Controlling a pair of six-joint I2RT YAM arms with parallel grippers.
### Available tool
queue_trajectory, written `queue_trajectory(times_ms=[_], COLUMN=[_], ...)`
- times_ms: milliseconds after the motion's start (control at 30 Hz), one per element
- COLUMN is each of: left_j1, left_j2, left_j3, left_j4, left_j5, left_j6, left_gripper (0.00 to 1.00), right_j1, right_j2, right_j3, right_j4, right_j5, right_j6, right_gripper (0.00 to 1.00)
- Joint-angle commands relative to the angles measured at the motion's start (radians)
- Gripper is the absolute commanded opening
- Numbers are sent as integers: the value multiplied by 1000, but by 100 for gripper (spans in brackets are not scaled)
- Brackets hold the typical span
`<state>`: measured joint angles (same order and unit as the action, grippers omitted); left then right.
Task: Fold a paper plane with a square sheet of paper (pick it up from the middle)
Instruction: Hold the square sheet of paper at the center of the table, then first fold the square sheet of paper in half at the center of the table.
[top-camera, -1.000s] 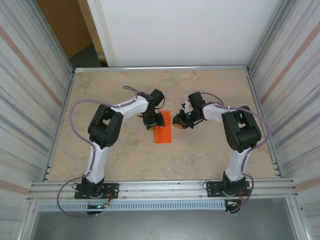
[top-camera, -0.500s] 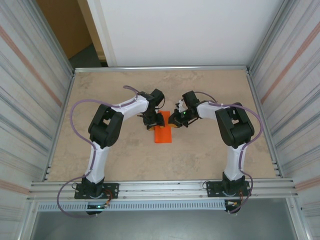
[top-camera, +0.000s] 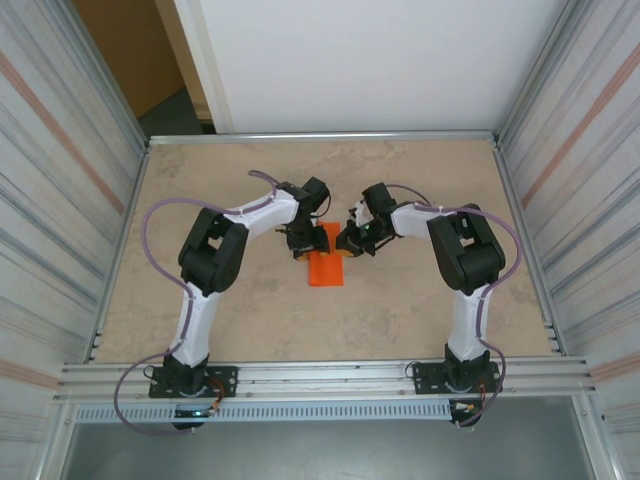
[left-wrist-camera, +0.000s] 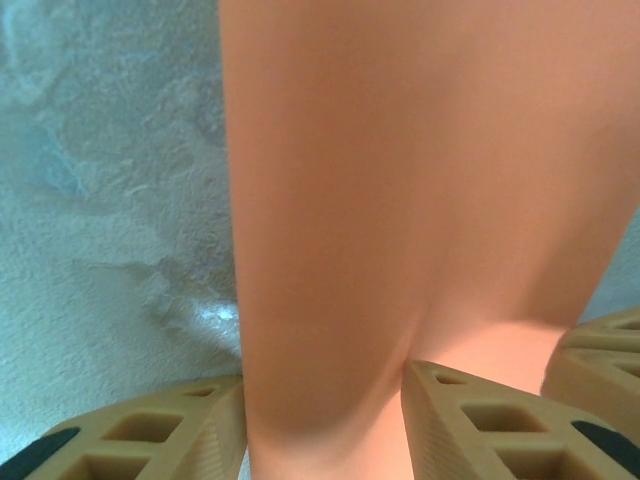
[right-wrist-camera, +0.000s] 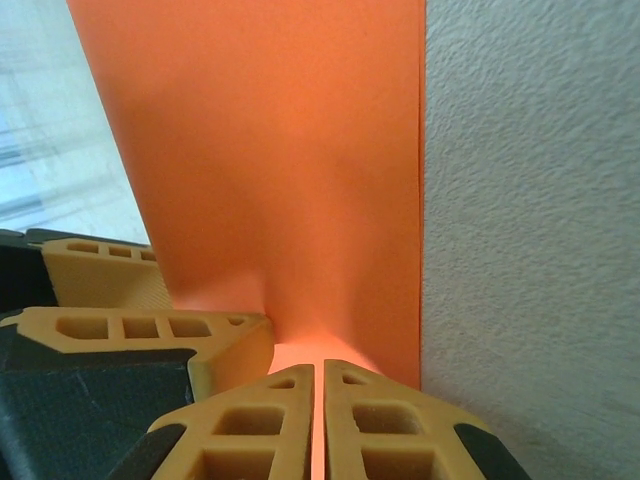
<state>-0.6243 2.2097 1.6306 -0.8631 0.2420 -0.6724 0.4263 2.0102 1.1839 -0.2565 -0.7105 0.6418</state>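
The table (top-camera: 430, 310) under me is a pale beige slab with a marbled look. A metal rail (top-camera: 330, 372) runs along its near edge, ribbed grey walls (top-camera: 60, 200) stand on both sides, and a white panel (top-camera: 360, 60) closes off the back. Near the middle of the table lies the orange paper (top-camera: 326, 268), folded to a narrow oblong whose long side runs away from my bases. Both my arms rise from the near rail, bend at the elbow and turn inward, so my forearms point at each other across the far end of the paper. My left gripper (top-camera: 300, 244) sits at the paper's far left edge and my right gripper (top-camera: 347, 243) at its far right edge, the two close together. From my left wrist, the orange fills most of the view and runs down between my tan fingers (left-wrist-camera: 150, 440). They stand apart with the paper reaching from one to the other, and I cannot tell whether they squeeze it or only flank it. From my right wrist, my two fingers (right-wrist-camera: 250, 420) are pressed almost together, with only a thin slit between them that glows orange. The paper comes right down to their tips, but lies beneath them, not pinched between them. The paper's straight right edge lies against the grainy table surface.
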Motion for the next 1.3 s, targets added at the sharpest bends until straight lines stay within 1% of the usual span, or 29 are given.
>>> queue_trajectory(times_ms=[0, 133, 267, 333, 533, 633, 767, 900, 1000, 1067, 1133, 1267], left_j1=[-55, -54, -54, -51, -40, -19, 25, 50, 49, 48, 38, 13], left_j2=[221, 219, 186, 154, -3, -99, -236, -327, -354, -340, -314, -250], left_j3=[-101, -101, -96, -91, -47, -42, -97, -172, -220, -247, -250, -214], left_j4=[33, 32, 30, 30, 42, 59, 111, 219, 318, 380, 403, 380], left_j5=[9, 7, 6, 6, 24, 17, 8, 83, 160, 226, 260, 282], left_j6=[28, 28, 28, 25, 23, 4, -18, -15, -25, -40, -46, -18], left_gripper=[46, 46, 46, 46, 46, 46, 46, 46, 39, 32, 24, 15], right_j1=[4, 5, 2, 2, 4, 4, 2, 0, 0, 1, 0, 1], right_j2=[28, 52, 74, 85, 111, 129, 147, 154, 160, 165, 167, 170], right_j3=[18, 6, -21, -33, -46, -50, -49, -47, -43, -40, -38, -36], right_j4=[-48, -87, -123, -124, -145, -154, -163, -168, -176, -181, -187, -196], right_j5=[11, 57, 162, 184, 241, 256, 271, 277, 279, 281, 284, 285], right_j6=[-37, -55, -64, -66, -63, -67, -71, -74, -74, -74, -74, -73], right_gripper=[10, 9, 5, 4, 2, 1, 1, 1, 0, 0, 0, 0])
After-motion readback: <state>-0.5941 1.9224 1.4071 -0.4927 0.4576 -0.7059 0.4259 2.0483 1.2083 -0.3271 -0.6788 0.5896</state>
